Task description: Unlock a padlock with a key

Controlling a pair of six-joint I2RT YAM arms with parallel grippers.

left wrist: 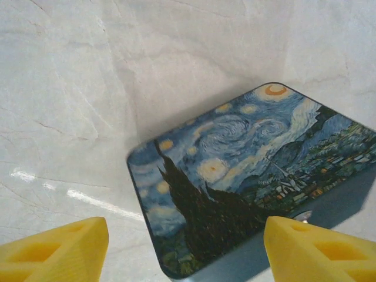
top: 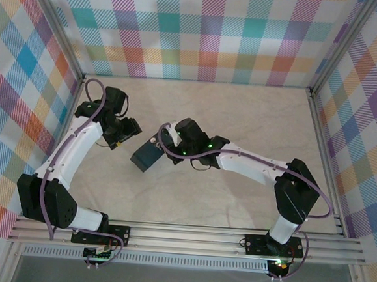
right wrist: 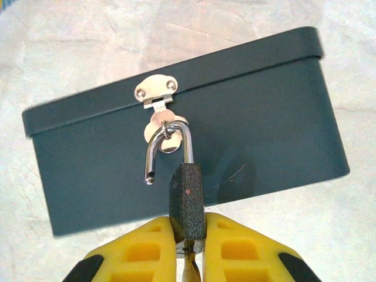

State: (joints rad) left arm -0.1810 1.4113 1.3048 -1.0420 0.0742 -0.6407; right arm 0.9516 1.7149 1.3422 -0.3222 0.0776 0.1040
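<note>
A: What is the right gripper (right wrist: pixel 189 232) doing?

B: Its yellow fingers are pinching tight on the bottom of the padlock (right wrist: pixel 187 188). The key (right wrist: pixel 189 269) is showing as a tan sliver between them, at 6 o'clock of the lock body. Beyond, the shackle (right wrist: pixel 151 154) is hanging through the hasp (right wrist: pixel 155 91) of the Starry Night box (right wrist: pixel 264 117), and its free end is standing clear of the body at 9 o'clock.

A: So the unlocking looks done?

B: Seemingly, so the step in hand is looking like removal. The next move is calling for swinging that open leg out of the hasp loop.

A: And the left gripper (left wrist: pixel 188 247)?

B: It is hovering partly open and empty, at 10 o'clock of the box in the overhead view.
</note>
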